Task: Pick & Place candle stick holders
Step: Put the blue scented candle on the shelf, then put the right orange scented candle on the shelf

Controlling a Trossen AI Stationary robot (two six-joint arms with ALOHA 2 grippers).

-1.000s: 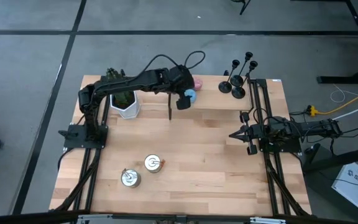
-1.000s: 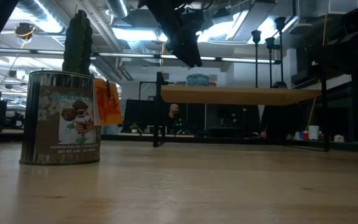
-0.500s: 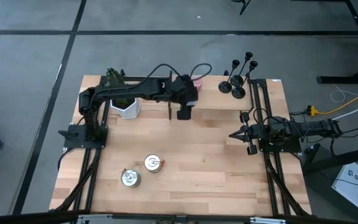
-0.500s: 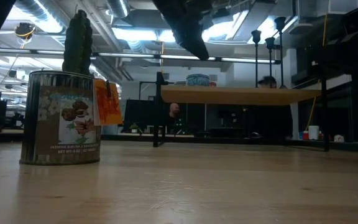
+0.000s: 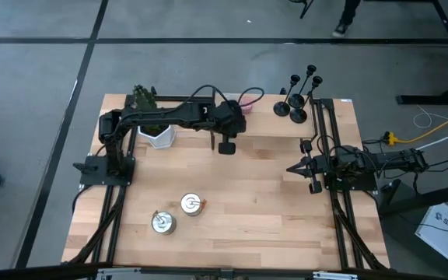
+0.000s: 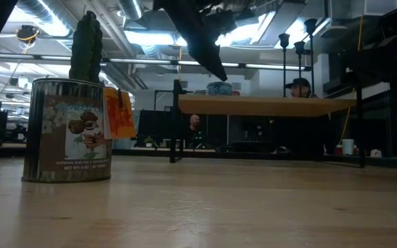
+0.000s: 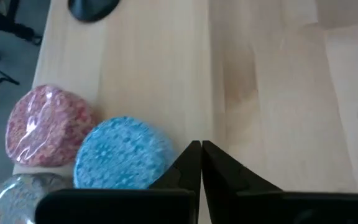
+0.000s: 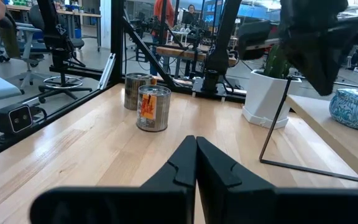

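Candle stick holders (image 5: 298, 97) cluster at table's far edge; left pincer (image 5: 226, 146) pressed together, empty

A pale butcher-block wooden worktop (image 5: 271, 194) stands on a grey concrete floor (image 5: 37, 70) crossed by dark seams. Beyond it, bright ceiling strip lights (image 6: 143, 38), exposed ducts, and distant desks with seated people.

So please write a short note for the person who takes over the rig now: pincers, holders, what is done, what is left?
Left pincer: shut, empty, above the raised shelf near the blue candle and pink candle.
Right pincer: shut, empty, parked at the table's right side.
Candle stick holders: standing grouped at the far right corner, none gripped.
Done: nothing visibly placed.
Left: pick and place every holder.
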